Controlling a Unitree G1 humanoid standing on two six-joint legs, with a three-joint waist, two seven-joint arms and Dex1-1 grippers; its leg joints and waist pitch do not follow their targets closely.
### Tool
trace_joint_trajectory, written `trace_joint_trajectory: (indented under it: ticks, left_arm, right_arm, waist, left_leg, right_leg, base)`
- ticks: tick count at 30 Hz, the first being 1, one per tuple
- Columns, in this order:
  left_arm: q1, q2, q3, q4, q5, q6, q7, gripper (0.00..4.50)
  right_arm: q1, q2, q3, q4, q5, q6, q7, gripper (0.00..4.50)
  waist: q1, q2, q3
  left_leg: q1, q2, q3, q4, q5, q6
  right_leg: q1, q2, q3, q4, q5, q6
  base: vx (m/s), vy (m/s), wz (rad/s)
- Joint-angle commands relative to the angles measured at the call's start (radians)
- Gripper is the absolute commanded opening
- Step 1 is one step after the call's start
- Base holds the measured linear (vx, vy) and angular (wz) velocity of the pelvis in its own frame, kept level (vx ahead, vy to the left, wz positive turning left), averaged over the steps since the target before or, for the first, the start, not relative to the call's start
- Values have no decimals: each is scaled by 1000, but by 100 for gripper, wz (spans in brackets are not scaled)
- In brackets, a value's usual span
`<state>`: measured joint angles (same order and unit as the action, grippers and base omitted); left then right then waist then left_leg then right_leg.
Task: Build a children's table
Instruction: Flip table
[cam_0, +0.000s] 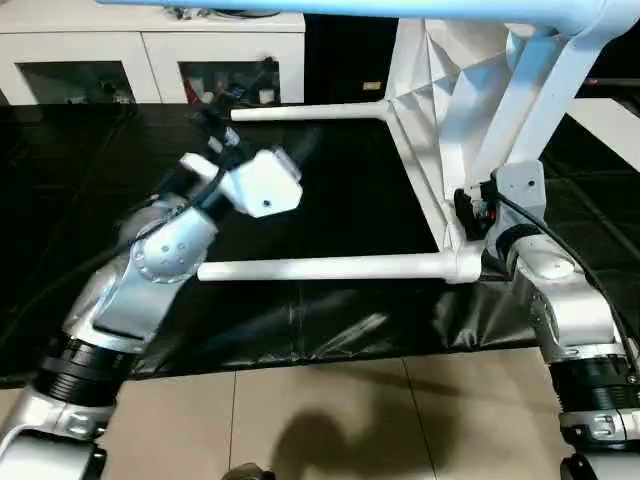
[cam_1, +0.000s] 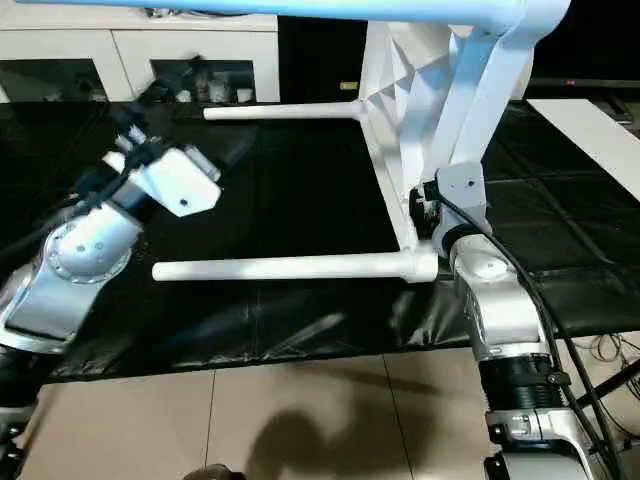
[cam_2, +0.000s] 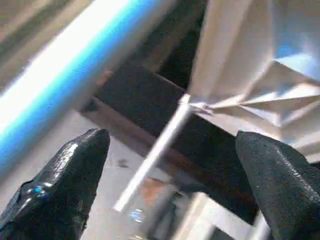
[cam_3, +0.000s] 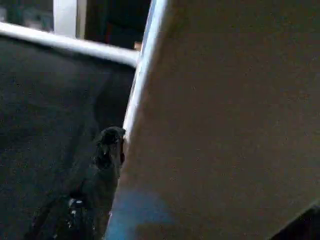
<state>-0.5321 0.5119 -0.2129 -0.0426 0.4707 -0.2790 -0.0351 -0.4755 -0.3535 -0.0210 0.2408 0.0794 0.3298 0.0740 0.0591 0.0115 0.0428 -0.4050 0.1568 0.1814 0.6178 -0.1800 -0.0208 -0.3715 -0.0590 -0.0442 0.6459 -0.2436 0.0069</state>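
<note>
On the right half of the head views, the children's table (cam_0: 430, 120) lies tipped on its side on a black mat (cam_0: 330, 190), its ribbed underside facing picture left and its rim touching the mat. Two of its white legs stick out level toward the left: the near leg (cam_0: 330, 267) runs across the middle of the frame just above the mat, and the far leg (cam_0: 310, 112) runs across the upper middle. One more leg sticks out from the upper right, crossing the top edge as a bluish-white bar.

At the centre right, the right gripper (cam_0: 468, 212) sits against the tabletop's rim, just above the socket of the near leg. In the right wrist view one black finger (cam_3: 107, 150) lies against the white edge; whether it clamps the rim cannot be told.

At the left centre, the left gripper (cam_2: 172, 185) hangs in the air above the mat, apart from both legs. Its two black fingertips (cam_2: 75, 170) stand wide apart with nothing between them.

Along the top left stands a white cabinet (cam_0: 150, 50) with glass doors. Beige floor tiles (cam_0: 330, 420) fill the bottom of the frame.
</note>
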Motion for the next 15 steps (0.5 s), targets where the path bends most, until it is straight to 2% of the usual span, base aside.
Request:
trace_joint_trajectory:
  ticks: [1, 2, 3, 5, 6, 10, 15]
  left_arm:
    - [-8, -3, 36, -15, 90, -65, 123, 450]
    - [-6, -7, 44, -18, 102, -78, 142, 450]
    - [-4, -15, 60, -22, 122, -104, 175, 450]
    - [5, -15, 72, -41, 160, -119, 221, 450]
    - [6, -14, 76, -51, 174, -120, 240, 450]
    - [-2, -9, 77, -52, 203, -113, 280, 450]
    - [-32, -5, 68, 7, 233, -103, 282, 450]
  right_arm:
    - [-5, 13, -10, 14, -2, -35, 15, 323]
    - [-6, 15, -10, 18, -2, -43, 21, 313]
    - [-9, 18, -7, 27, -3, -60, 33, 304]
    - [-13, 22, -4, 36, -5, -70, 39, 301]
    - [-17, 23, -3, 40, -4, -71, 42, 284]
    - [-27, 23, 6, 59, -5, -88, 57, 255]
    - [-31, 17, 21, 70, -25, -114, 77, 216]
  waist:
    - [-5, -3, -57]
    - [-4, -4, -56]
    - [-5, -8, -57]
    - [-4, -7, -58]
    - [-4, -9, -57]
    - [-3, -8, -56]
    - [-3, -8, -56]
  left_leg:
    - [30, 74, -35, -79, -191, -35]
    - [31, 75, -36, -79, -192, -34]
    - [28, 73, -35, -78, -188, -25]
    - [29, 74, -36, -76, -173, -16]
    - [29, 74, -35, -76, -165, -11]
    - [30, 74, -35, -76, -175, -14]
    - [31, 72, -35, -77, -190, -20]
  right_leg:
    - [27, -83, 49, -78, -15, -180]
    - [28, -85, 49, -78, -15, -179]
    - [29, -85, 49, -78, -12, -184]
    - [29, -87, 48, -77, 1, -188]
    - [28, -85, 48, -76, 6, -190]
    - [25, -85, 47, -76, -14, -194]
    - [23, -85, 49, -77, -25, -189]
  base:
    - [0, 0, 0]
    - [0, 0, 0]
    - [0, 0, 0]
    - [0, 0, 0]
    - [0, 0, 0]
    - [0, 0, 0]
    - [0, 0, 0]
